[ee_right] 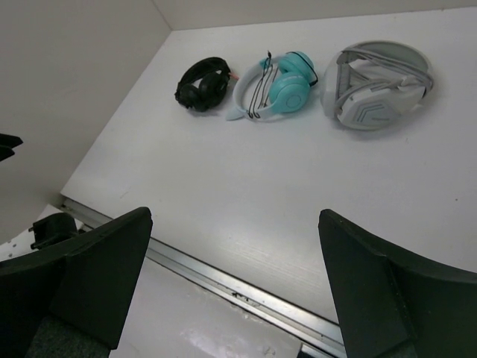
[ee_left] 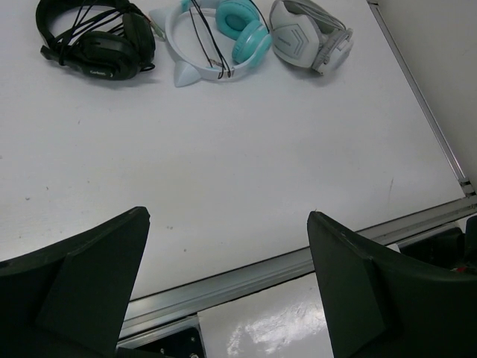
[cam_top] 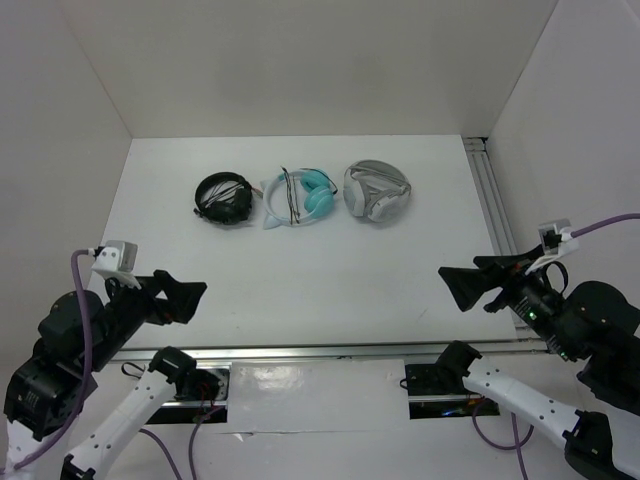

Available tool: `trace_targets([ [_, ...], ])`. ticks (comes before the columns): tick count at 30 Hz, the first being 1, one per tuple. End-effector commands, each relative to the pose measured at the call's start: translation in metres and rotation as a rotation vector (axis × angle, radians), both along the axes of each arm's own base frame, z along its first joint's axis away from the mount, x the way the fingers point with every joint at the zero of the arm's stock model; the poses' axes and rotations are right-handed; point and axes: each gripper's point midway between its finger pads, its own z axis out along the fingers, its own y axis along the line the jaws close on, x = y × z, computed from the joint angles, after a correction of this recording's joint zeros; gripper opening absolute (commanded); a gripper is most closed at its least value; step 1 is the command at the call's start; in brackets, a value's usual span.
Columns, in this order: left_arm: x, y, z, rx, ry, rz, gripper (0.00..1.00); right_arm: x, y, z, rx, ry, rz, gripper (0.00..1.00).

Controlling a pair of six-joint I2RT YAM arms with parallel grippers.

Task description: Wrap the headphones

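Observation:
The headphones (cam_top: 300,197) have teal ear cups, a pale headband with cat-ear points and a thin black cable wound across the band. They lie at the back middle of the table, between two other pairs. They also show in the left wrist view (ee_left: 220,37) and the right wrist view (ee_right: 274,86). My left gripper (cam_top: 185,297) is open and empty over the near left edge, far from them. My right gripper (cam_top: 462,284) is open and empty over the near right edge.
All-black headphones (cam_top: 224,198) lie left of the teal pair, grey-and-white headphones (cam_top: 377,190) to the right. A metal rail (cam_top: 320,351) runs along the table's near edge and another rail (cam_top: 495,205) along the right side. White walls enclose the table.

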Motion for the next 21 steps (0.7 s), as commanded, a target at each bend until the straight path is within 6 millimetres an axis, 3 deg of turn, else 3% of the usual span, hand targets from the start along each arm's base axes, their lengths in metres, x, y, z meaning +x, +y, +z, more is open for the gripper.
trace_targets([
  [1, -0.004, 0.008, -0.003, 0.022, -0.015, 0.024, 1.0, -0.002, -0.003, -0.016, -0.038, 0.063, -0.013, 1.0],
  [10, -0.009, 0.011, -0.012, 0.021, -0.018, 0.025, 1.0, 0.003, -0.007, -0.033, -0.074, 0.079, -0.049, 1.0],
  [21, -0.011, 0.013, -0.011, 0.019, -0.029, 0.034, 1.0, 0.005, -0.011, -0.035, -0.085, 0.074, -0.066, 1.0],
])
